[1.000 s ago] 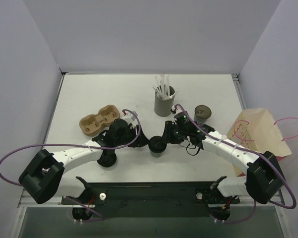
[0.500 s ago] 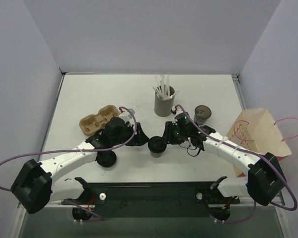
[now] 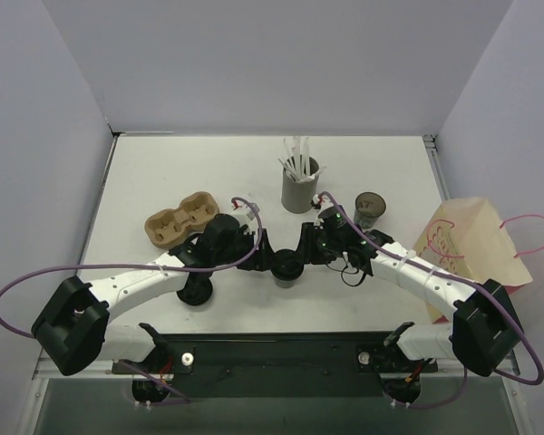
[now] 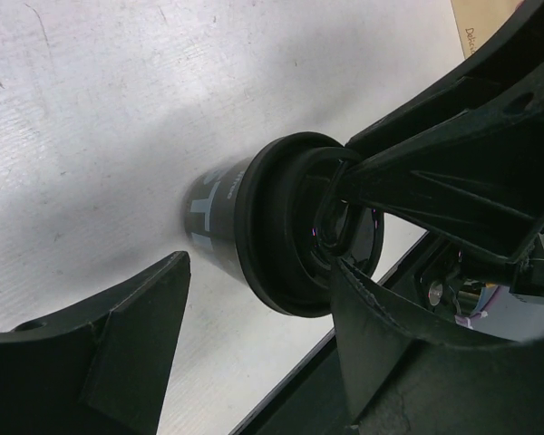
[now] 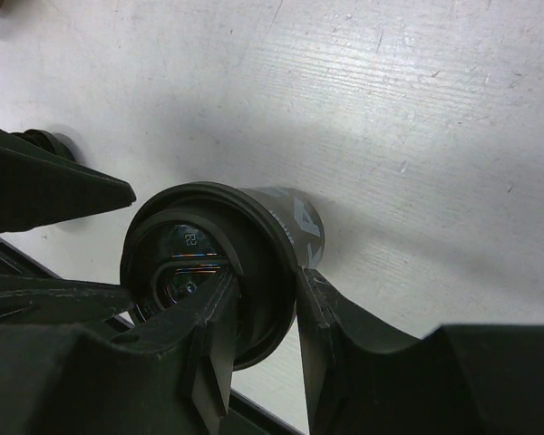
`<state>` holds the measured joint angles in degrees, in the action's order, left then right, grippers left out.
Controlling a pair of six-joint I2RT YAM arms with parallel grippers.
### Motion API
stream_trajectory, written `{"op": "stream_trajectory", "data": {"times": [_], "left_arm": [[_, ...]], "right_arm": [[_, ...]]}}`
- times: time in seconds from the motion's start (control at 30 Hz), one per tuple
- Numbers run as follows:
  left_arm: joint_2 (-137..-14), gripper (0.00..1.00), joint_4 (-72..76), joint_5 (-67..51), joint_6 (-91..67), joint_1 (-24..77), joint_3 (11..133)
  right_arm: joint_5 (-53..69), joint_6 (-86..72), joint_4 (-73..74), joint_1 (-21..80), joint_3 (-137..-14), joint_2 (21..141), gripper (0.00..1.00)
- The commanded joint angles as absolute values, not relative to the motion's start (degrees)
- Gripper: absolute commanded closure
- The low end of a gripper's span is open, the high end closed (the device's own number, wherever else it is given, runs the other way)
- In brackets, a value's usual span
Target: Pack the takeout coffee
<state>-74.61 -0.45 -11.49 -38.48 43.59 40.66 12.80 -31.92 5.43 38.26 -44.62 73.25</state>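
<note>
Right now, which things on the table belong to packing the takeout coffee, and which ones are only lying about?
Job: takeout coffee, gripped at its rim by the right gripper; open left gripper beside it; probably the cardboard cup carrier and paper bag.
Lying about: grey straw holder, second dark cup, loose black lid.

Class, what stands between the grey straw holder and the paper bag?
A small dark cup stands between the straw holder and the paper bag, touching neither; the top view shows it.
</note>
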Motion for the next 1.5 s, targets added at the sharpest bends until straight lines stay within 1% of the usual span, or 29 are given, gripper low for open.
{"op": "stream_trajectory", "data": {"times": [0.0, 0.2, 0.43, 0.6, 0.7, 0.83, 0.9, 0.97, 1.27, 1.3, 1.47], "left_arm": [[-74.7, 0.28, 4.8, -13.1, -39.3, 43.9, 39.7], [-76.9, 0.27, 6.7, -13.7, -39.8, 43.9, 40.3], [-79.5, 0.28, 7.3, -13.6, -40.5, 44.3, 40.3], [-79.5, 0.33, 7.5, -13.1, -40.7, 44.7, 40.1], [-79.6, 0.38, 7.6, -12.8, -40.6, 44.9, 39.6], [-80.4, 0.40, 7.6, -12.4, -40.3, 44.9, 38.3], [-80.9, 0.39, 7.7, -12.4, -40.2, 44.8, 38.0], [-81.1, 0.36, 7.6, -12.4, -40.2, 44.9, 38.1], [-82.6, 0.34, 4.8, -11.3, -38.8, 44.9, 41.0], [-82.6, 0.33, 4.9, -11.3, -38.8, 44.9, 41.0], [-82.4, 0.31, 4.6, -12.2, -38.9, 44.9, 41.2]], "right_arm": [[11.2, -32.8, 7.6, 39.1, -43.4, 71.8, 0.70], [10.0, -33.5, 7.1, 39.8, -43.2, 71.4, 0.70], [8.0, -35.1, 6.6, 40.7, -42.5, 70.2, 0.71], [6.9, -36.2, 5.6, 40.7, -41.6, 69.3, 0.71], [6.8, -37.2, 4.9, 41.0, -40.8, 68.9, 0.71], [6.7, -39.3, 2.6, 41.1, -38.6, 67.4, 0.70], [6.6, -40.3, 1.1, 41.2, -37.3, 66.9, 0.71], [6.5, -40.9, 0.4, 41.2, -36.7, 66.4, 0.71], [4.7, -41.3, 0.8, 42.2, -37.7, 66.4, 0.71], [4.6, -41.3, 0.7, 42.4, -37.7, 66.4, 0.71], [2.9, -41.7, 1.1, 42.8, -38.1, 66.4, 0.71]]}}
